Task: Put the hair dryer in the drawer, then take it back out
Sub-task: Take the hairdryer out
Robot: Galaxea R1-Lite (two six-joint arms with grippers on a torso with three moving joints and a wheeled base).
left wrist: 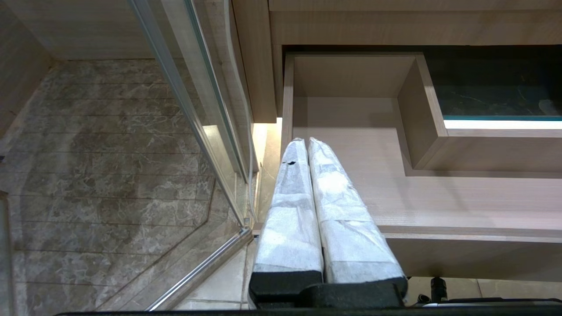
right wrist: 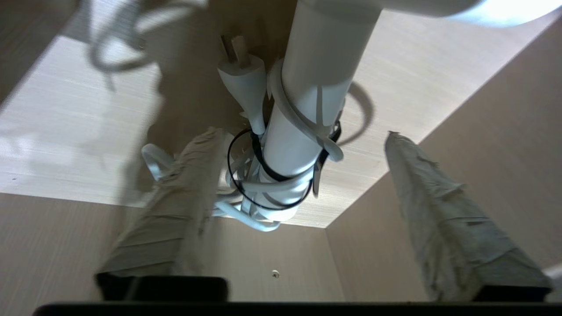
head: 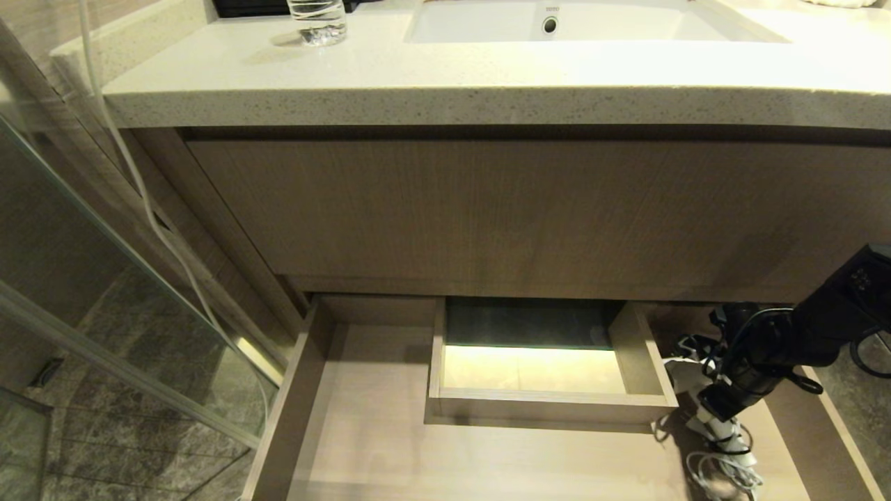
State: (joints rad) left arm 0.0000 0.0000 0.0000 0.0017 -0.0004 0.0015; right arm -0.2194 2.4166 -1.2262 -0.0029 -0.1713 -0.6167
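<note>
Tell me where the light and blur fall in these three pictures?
Head view: a bright strip glows through the boxed cutout of the light-brown wooden drawer, and the pale speckled countertop is brightly lit. Right wrist view: the white hair dryer casts soft shadows, and the right pincer looks blurred. Left wrist view: sharp, with glare under the cabinet.

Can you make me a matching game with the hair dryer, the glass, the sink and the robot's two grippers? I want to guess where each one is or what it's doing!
Things:
1. hair dryer
2. glass
3. left gripper
4. right gripper

States or places:
A. jaws shut, by the drawer's left end
B. on the countertop, left of the sink
C. jaws open around the dryer's handle
D. in the drawer's right end, cord wrapped around it

Pairs: 1-D, 2-B, 3-A, 4-C
</note>
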